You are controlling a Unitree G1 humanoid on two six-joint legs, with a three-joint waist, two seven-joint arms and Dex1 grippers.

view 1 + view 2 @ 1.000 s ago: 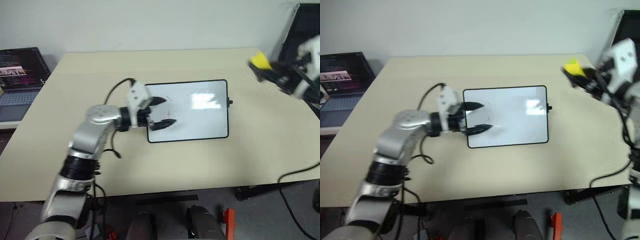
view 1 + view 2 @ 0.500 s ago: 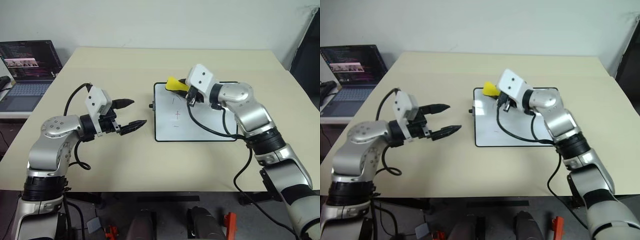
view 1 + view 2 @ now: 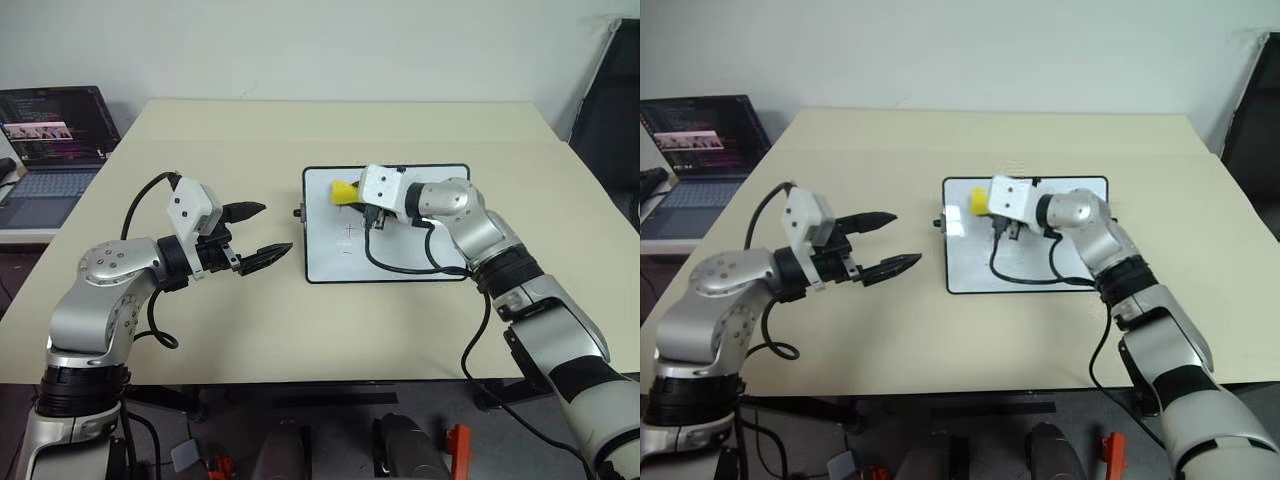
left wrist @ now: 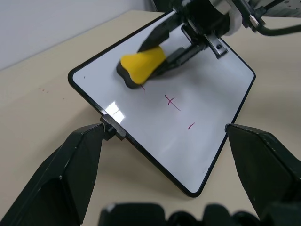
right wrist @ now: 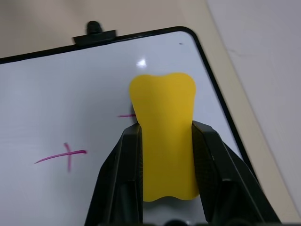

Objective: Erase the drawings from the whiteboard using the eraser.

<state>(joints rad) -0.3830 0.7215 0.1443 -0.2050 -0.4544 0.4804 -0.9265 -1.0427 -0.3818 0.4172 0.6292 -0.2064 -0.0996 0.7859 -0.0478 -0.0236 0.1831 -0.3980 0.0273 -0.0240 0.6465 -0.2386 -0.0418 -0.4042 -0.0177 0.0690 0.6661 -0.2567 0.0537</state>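
the eraser [image 4: 141,66] has been brought down onto the whiteboard [image 3: 420,262] within the last second: a second ago it was carried high near the far right corner of the bench [image 3: 300,320], half a second ago it was held over the board's far left corner, and now it is pressed against the board surface at that corner. the right gripper [image 5: 164,155] is clenched on it, with the yellow block grasped between the two jaws and its darker underside turned to the board.

the left gripper [image 3: 255,232] has been drawn back off the whiteboard and is now held over the bare bench, just beside the board's left edge, with the jaws spread wide and nothing between them.

the whiteboard is laid flat near the middle of the bench. of the drawings [image 4: 171,101], the plus-like cross and the short dash are seen untouched, further toward the near edge of the board. a short stroke is seen at the eraser's edge, so the curve is judged to be partly covered. the wiping is judged to be only beginning, with contact apparently made at the first mark and the other two yet to be reached.

no containers are seen on the bench. a laptop [image 3: 45,150] is set on a separate surface off the left side.
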